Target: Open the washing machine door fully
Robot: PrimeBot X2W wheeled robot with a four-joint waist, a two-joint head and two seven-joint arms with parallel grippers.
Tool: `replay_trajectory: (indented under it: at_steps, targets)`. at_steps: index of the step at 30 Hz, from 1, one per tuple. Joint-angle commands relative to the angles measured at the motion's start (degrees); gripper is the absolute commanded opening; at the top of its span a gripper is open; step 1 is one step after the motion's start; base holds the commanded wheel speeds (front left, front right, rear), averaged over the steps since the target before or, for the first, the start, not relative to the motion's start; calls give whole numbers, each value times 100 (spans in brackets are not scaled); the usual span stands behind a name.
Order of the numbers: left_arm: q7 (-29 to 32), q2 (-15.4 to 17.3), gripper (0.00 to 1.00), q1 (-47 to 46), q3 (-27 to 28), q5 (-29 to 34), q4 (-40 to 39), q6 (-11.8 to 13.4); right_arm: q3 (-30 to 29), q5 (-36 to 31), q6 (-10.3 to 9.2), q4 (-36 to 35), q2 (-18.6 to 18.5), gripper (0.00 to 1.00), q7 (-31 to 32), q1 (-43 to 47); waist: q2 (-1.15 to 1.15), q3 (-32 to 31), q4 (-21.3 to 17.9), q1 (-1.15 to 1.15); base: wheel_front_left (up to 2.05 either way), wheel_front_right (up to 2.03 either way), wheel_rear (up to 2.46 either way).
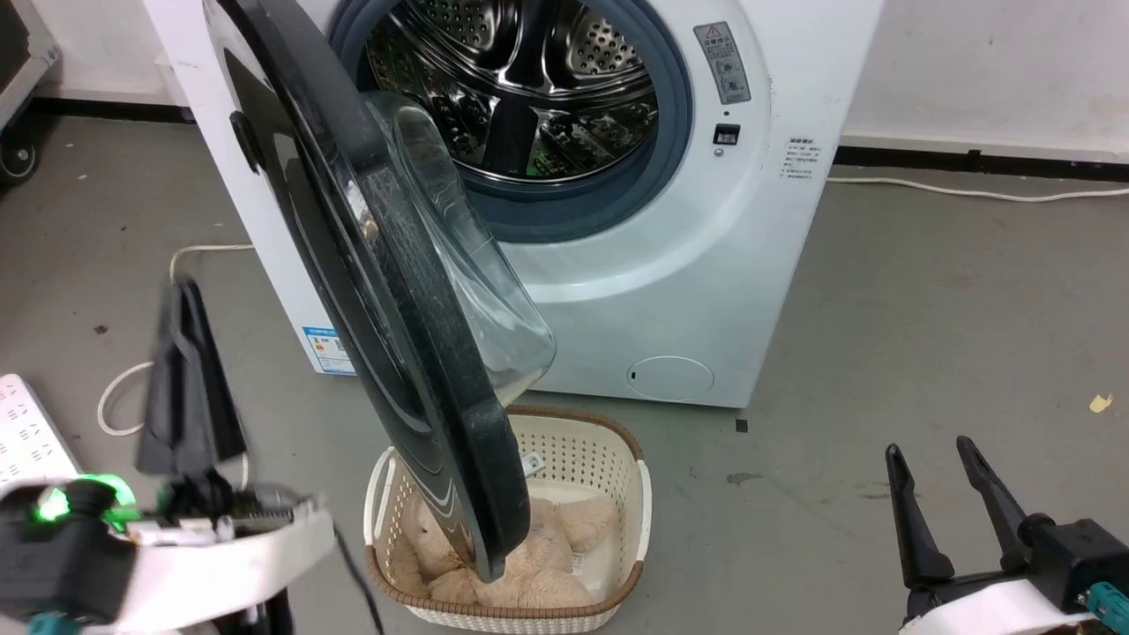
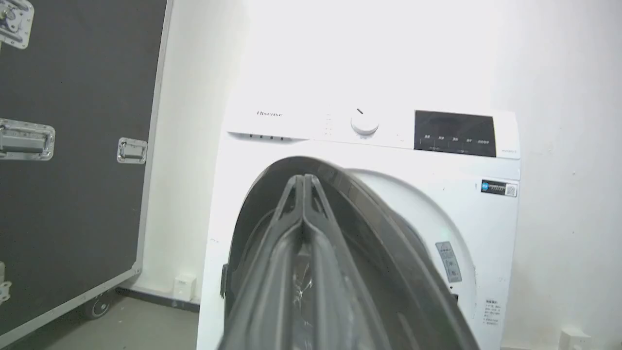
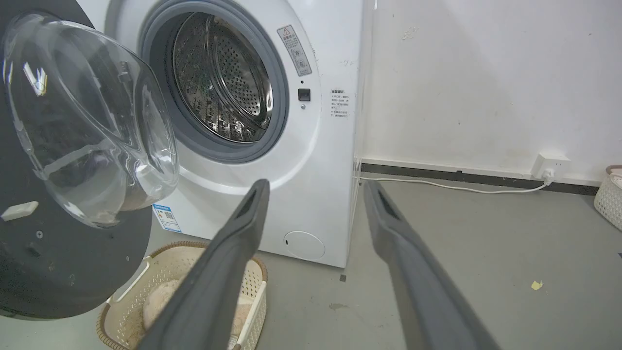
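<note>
Hanging low at the right, right gripper (image 1: 930, 451) spread, empty | left gripper (image 2: 303, 182) pinched closed on nothing, left of the door, apart from it | cream laundry basket (image 1: 639, 494) with plush toy (image 1: 547, 564) under the door's lower edge | washing machine door (image 1: 423, 353) roughly halfway out, edge-on | washing machine (image 1: 670, 291) behind, steel drum (image 1: 529, 88) exposed

The room was bright, with soft, even light. In the left wrist view the white wall (image 2: 388, 48) above the washing machine (image 2: 427, 194) glowed so much it looked washed out. The left gripper (image 1: 183, 291) looked smeary in the head view. Bright spots shone on the glass of the washing machine door (image 3: 87, 126).
</note>
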Motion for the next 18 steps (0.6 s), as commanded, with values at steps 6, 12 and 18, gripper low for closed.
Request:
replay_trajectory:
  at_steps: [6, 12, 18]
  targets:
    - [29, -28, 0, -423, -397, 62, -774, 158, -71, -123, 2, 57, 24, 100, 64, 43, 0, -48, -22, 0, 0, 0, 0]
    - [344, -38, 0, -379, -1421, 300, -1004, 181, -99, -140, 2, 133, 24, 100, 59, 29, 0, -49, -75, 0, 0, 0, 0]
    - [480, 38, 0, -121, -2470, 925, -392, 128, -74, -126, 2, 181, 25, 100, 8, 1, 0, -18, -106, 0, 0, 0, 0]
